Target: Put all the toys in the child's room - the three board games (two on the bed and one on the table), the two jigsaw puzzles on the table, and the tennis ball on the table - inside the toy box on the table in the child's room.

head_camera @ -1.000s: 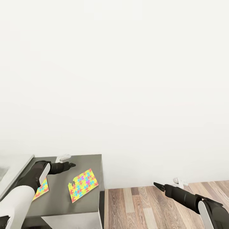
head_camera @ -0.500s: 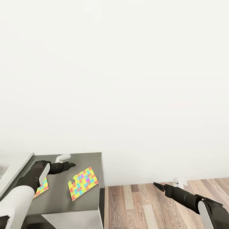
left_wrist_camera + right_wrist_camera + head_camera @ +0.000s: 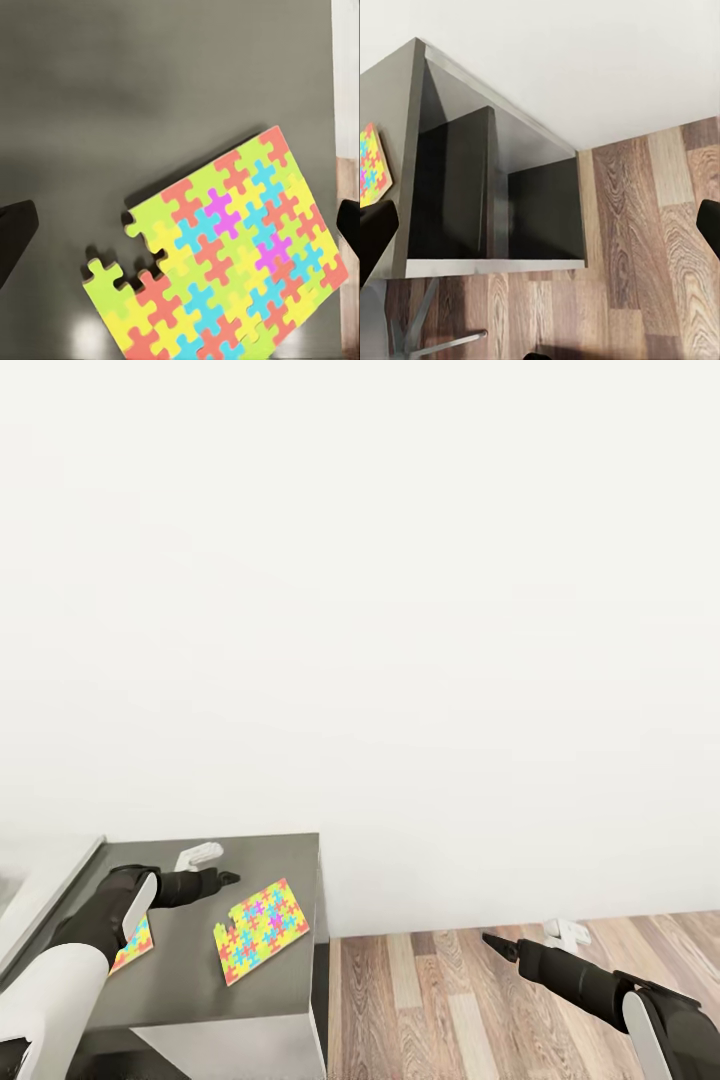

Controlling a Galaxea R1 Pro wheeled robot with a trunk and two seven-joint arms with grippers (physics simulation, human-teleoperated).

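Left end effector (image 3: pixel 228 879) hovers over the dark grey end of the table (image 3: pixel 270 985), its fingers spread wide and holding nothing. In the left wrist view we see the fingers flanking one jigsaw puzzle (image 3: pixel 225 255), which lies flat with a corner piece partly detached. In the head view this puzzle (image 3: pixel 261 929) sits at about 5 o'clock from the end effector, near the table's right edge; the second jigsaw puzzle (image 3: pixel 131 945) lies partly under the left forearm. The right end effector (image 3: pixel 490 940) hangs over the wooden floor (image 3: pixel 440 1010), likewise released and empty.

We judge the step in hand to be the approach to the nearer puzzle. The next move calls for lowering and closing on its thin edge. A plain white wall (image 3: pixel 400 610) backs the table.
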